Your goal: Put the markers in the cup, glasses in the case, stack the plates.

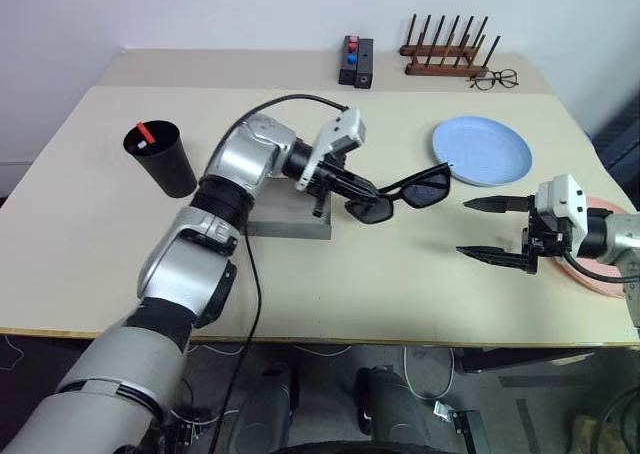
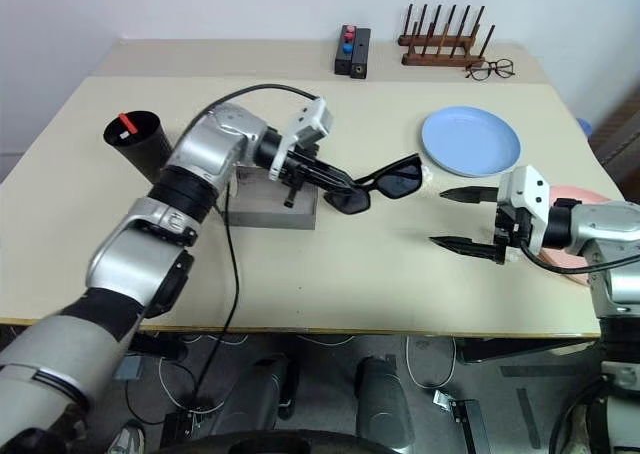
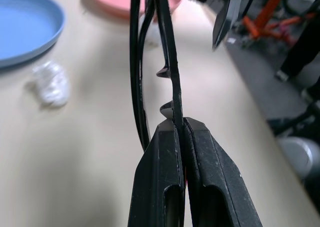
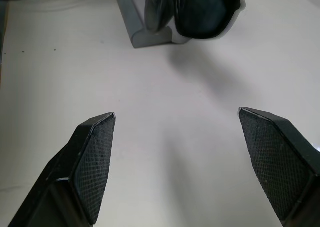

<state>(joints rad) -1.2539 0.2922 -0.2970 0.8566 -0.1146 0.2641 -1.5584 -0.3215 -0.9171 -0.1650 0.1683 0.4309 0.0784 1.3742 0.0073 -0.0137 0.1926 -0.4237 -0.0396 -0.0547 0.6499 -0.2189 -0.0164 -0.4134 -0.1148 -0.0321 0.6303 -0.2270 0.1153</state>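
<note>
A rack [image 1: 448, 46], spectacles [image 1: 494, 78] and a button box [image 1: 356, 61] are lined up along the top edge, well apart from the action. A blue plate [image 1: 483, 149] is seen upper right, a pink plate [image 1: 607, 254] at the right edge behind the right gripper [image 1: 492, 229], whose jaws are spread wide, level over bare table. The glasses [image 1: 402, 194] are pinched mid-frame by the left gripper [image 1: 362, 187], raised beside the case [image 1: 290, 218]. The cup [image 1: 163, 157] with a marker [image 1: 146, 133] is at left.
</note>
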